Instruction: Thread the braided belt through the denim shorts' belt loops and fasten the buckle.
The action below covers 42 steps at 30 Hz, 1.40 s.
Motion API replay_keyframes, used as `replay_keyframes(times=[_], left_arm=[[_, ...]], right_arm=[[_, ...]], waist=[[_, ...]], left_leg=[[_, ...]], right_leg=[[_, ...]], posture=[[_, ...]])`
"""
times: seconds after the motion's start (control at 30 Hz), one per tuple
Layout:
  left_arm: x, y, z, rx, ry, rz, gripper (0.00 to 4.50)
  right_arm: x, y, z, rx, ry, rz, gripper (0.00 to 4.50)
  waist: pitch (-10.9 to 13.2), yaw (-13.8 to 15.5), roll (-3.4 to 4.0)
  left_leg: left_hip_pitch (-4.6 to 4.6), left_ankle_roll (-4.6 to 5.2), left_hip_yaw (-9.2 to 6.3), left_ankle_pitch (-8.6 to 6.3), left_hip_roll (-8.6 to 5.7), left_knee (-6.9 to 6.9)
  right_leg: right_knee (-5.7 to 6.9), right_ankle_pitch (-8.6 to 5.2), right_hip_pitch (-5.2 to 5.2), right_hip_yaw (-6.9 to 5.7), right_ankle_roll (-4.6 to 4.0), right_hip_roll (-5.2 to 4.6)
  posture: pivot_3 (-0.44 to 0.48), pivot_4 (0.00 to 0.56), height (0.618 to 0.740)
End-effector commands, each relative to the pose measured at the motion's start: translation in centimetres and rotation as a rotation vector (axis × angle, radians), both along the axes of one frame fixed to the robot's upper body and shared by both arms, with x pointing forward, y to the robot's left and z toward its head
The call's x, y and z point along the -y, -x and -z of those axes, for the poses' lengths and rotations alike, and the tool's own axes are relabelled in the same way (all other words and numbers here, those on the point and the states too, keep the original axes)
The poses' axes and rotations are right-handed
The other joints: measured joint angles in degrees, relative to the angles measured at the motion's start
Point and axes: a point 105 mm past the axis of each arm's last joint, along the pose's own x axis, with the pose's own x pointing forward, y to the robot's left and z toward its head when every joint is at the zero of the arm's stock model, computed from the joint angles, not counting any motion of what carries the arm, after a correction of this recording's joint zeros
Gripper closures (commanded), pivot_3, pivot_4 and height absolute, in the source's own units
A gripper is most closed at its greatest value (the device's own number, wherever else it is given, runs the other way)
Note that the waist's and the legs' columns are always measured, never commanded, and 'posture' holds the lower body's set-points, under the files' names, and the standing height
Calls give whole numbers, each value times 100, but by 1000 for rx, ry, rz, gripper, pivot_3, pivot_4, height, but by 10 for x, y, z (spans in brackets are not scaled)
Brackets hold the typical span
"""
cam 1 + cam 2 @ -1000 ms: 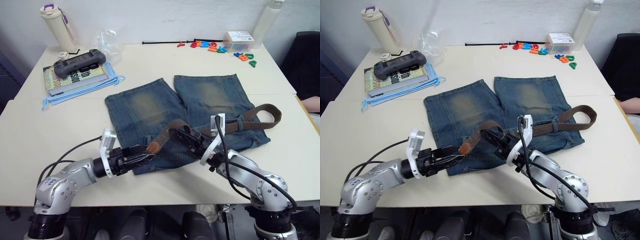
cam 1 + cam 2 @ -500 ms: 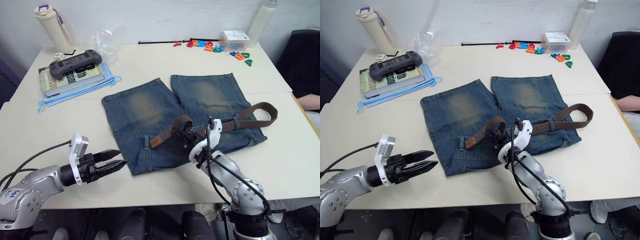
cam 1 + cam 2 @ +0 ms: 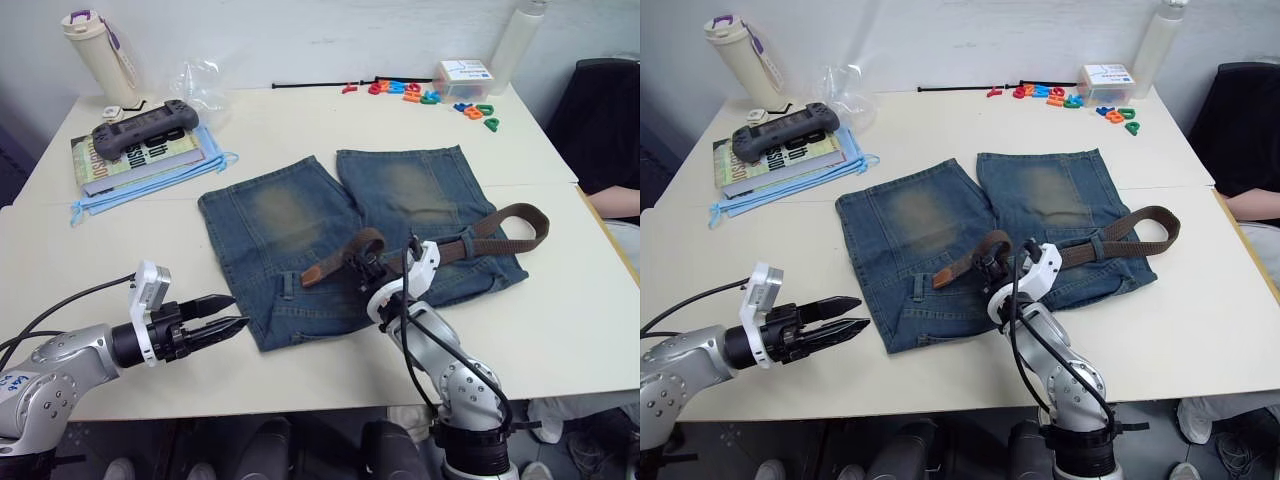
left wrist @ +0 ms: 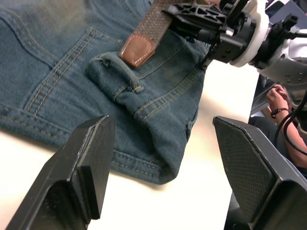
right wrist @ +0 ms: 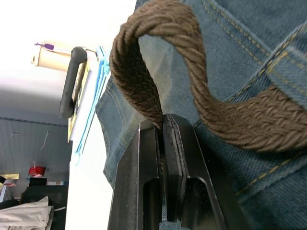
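On worktop (image 3: 120, 250): denim shorts (image 3: 350, 235) spread flat, waistband nearest robot. Braided belt (image 3: 470, 240) crosses right leg, tan tip (image 3: 318, 271) raised. Right pincer (image 3: 368, 268) clamps belt. Left pincer (image 3: 232, 312) spread, empty, beside waistband corner.

The pale table (image 3: 120, 250) carries the denim shorts (image 3: 300, 230), a book stack (image 3: 140, 160), a bottle (image 3: 95, 45) — and coloured letters (image 3: 420, 93).

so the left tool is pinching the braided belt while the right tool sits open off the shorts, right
Swapped. The right wrist view shows the right tool shut on the braided belt; the left tool sits open beside the denim shorts, as the left wrist view shows.
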Motion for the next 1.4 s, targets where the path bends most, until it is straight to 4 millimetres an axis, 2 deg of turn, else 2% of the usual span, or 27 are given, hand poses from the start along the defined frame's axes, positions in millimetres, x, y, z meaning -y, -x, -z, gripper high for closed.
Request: replay_keyframes(times=[0.03, 0.4, 0.57, 0.67, 0.8, 1.1, 1.4], left_arm=[[2, 0, -6, 26, -10, 20, 905], [-5, -2, -3, 15, -56, 21, 905], [-21, -15, 0, 45, -144, -3, 905], [-26, -22, 8, 95, -252, 13, 905], [-19, -31, 11, 81, -196, 29, 905], [-15, -35, 13, -11, -74, 26, 905], [-17, -32, 20, -120, -3, 3, 905]], right_arm=[[-22, 6, -1, 4, 2, -106, 4500], [-60, 2, 6, -21, -6, -238, 4500], [-74, 1, 8, -17, 0, -284, 4500], [-80, 1, 10, -16, 7, -320, 4500], [-94, 4, 2, 29, -17, -418, 4500], [-97, 2, -5, 84, -44, -473, 4500], [-94, 2, -6, 95, -39, -468, 4500]], waist=[[0, -3, 0], [-4, -66, -7], [-6, -135, -10], [-7, -147, -13], [-9, -156, -21], [-8, -177, -25], [-8, -164, -25]], left_leg=[[0, -1, 0, -1, 1, 0], [-1, -6, 67, -1, 13, 0], [0, -6, 82, -1, 19, 0], [4, -7, 89, -2, 26, 0], [8, -11, 114, -12, 35, 0], [5, -45, 130, -32, 111, 31], [2, -47, 138, -38, 118, 44]], right_leg=[[1, -1, -2, 1, -1, 1], [66, -6, -70, 70, -11, 8], [74, -6, -81, 89, -11, 13], [77, -5, -85, 97, -14, 20], [80, -4, -97, 125, -19, 28], [76, 5, -102, 132, -38, 97], [76, 6, -104, 136, -47, 100]], posture=[[0, 150, 691], [0, 150, 691], [0, 150, 691], [0, 150, 691], [0, 150, 691], [0, 150, 691], [0, 150, 691]])
